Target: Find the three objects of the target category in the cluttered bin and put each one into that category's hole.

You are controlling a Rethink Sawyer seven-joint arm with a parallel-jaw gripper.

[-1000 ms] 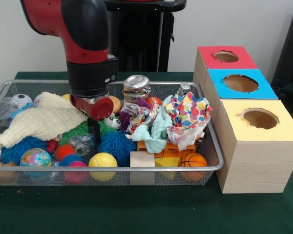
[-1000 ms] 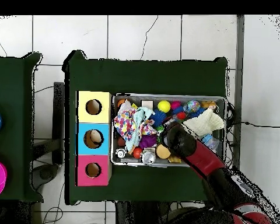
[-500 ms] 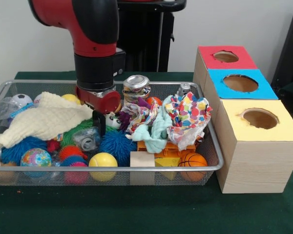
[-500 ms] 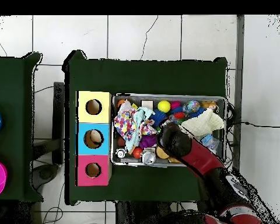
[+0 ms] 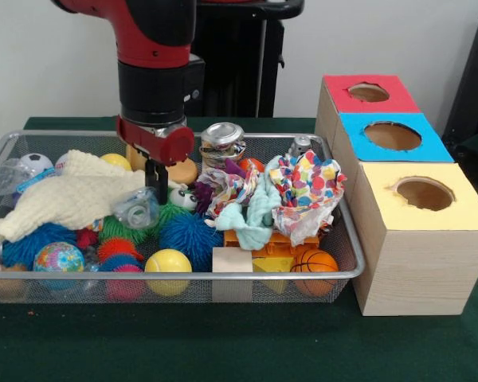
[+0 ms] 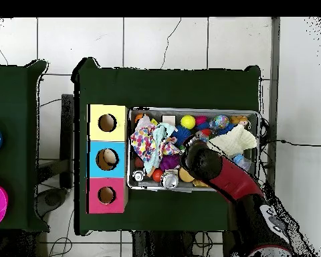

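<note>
One clear bottle [image 5: 138, 212] clamped between the gripper [image 5: 156, 191] fingers, lifted just above the wire bin [image 5: 334, 274] clutter.

Front camera close, facing robot, overhead straight down, both showing bin [image 5: 0, 147].
</note>
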